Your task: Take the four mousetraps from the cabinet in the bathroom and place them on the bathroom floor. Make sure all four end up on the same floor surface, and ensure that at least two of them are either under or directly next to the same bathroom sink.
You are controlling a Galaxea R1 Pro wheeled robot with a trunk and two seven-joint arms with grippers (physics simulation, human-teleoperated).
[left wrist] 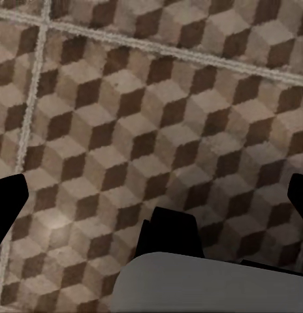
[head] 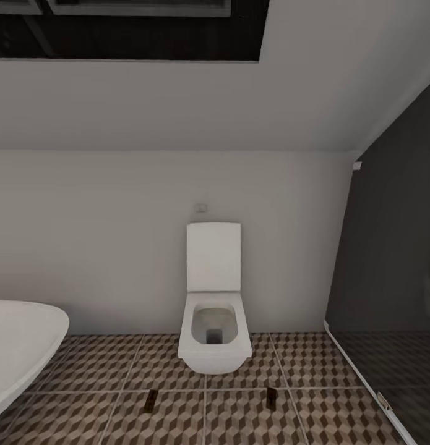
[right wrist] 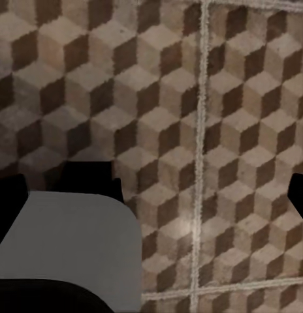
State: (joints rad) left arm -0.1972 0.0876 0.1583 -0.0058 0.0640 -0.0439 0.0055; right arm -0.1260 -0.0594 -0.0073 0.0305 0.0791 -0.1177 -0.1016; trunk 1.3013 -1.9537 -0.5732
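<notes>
At the middle of the head view a white wall-hung toilet (head: 215, 337) stands against a pale wall (head: 103, 247), its lid (head: 213, 256) raised upright and a small flush plate (head: 201, 207) on the wall just above it. The bathroom floor (head: 177, 420) of cube-patterned tiles runs across the bottom of the frame. Two mousetraps lie on it in front of the toilet: one mousetrap (head: 151, 400) at lower centre-left, the other mousetrap (head: 271, 396) at lower centre-right, well apart from each other, each close to a grout line. The curved rim of a white sink (head: 23, 346) enters at the lower left. A dark glass shower panel (head: 388, 259) fills the right edge, and a dark window (head: 128, 31) spans the upper left. In the left wrist view the left gripper (left wrist: 151, 195) hangs over bare tile, its dark fingertips (left wrist: 8, 202) at opposite edges of the frame, spread wide with nothing between them. In the right wrist view the right gripper (right wrist: 151, 192) likewise has its fingertips (right wrist: 298, 192) far apart over the tiles, holding nothing.
</notes>
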